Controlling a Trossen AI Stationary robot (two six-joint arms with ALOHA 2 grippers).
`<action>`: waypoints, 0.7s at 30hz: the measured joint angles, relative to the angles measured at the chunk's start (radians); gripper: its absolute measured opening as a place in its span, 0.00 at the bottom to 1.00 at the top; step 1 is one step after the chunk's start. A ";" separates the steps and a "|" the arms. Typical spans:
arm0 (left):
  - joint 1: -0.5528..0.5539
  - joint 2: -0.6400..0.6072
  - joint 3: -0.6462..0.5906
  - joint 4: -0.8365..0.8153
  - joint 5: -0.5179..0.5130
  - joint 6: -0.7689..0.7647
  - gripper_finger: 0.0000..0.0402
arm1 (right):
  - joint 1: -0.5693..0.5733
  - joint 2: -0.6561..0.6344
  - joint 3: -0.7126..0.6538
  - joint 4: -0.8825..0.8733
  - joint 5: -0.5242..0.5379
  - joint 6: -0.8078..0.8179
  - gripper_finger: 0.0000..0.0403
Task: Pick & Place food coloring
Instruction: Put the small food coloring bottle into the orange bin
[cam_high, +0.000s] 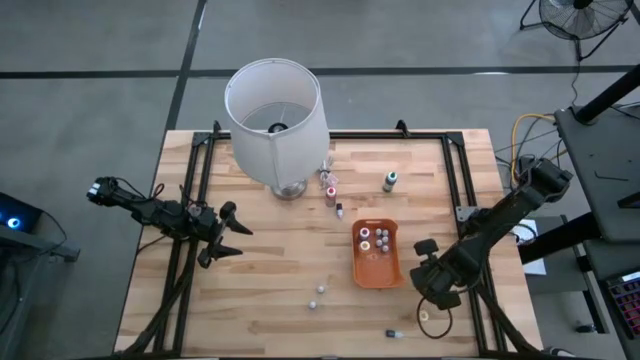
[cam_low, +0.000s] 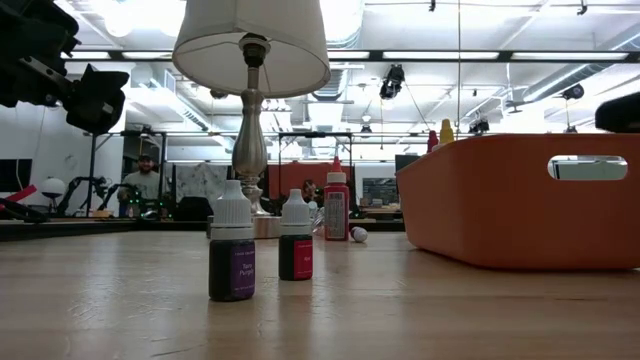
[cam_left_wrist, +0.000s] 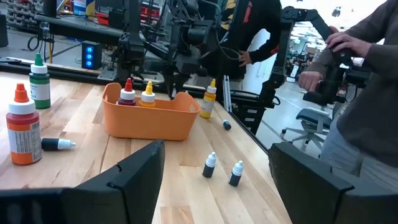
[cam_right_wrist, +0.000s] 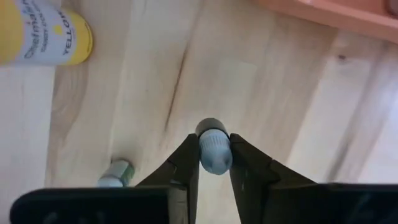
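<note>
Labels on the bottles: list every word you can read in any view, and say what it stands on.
"YELLOW": on the yellow bottle standing on the table, right wrist view; the script line above it is too blurred to read.
"Purple": on the purple bottle, low view; the word above it is unclear.
The red bottle and the orange-capped bottle carry print too small to read.

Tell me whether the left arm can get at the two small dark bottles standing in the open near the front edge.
Probably yes. The left gripper hangs open beside the table's left rail, and only bare wood lies between it and the two small dark bottles. The orange tray sits beyond them, out of the way.
</note>
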 joint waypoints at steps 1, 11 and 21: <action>0.000 0.000 0.000 0.000 0.000 0.000 0.64 | 0.000 -0.012 0.007 -0.022 0.000 0.001 0.15; 0.000 0.000 0.000 0.000 0.000 0.000 0.64 | -0.019 -0.112 0.127 -0.234 0.001 0.045 0.15; 0.000 0.000 0.000 0.000 0.000 0.000 0.64 | -0.141 -0.109 0.332 -0.395 0.020 -0.056 0.15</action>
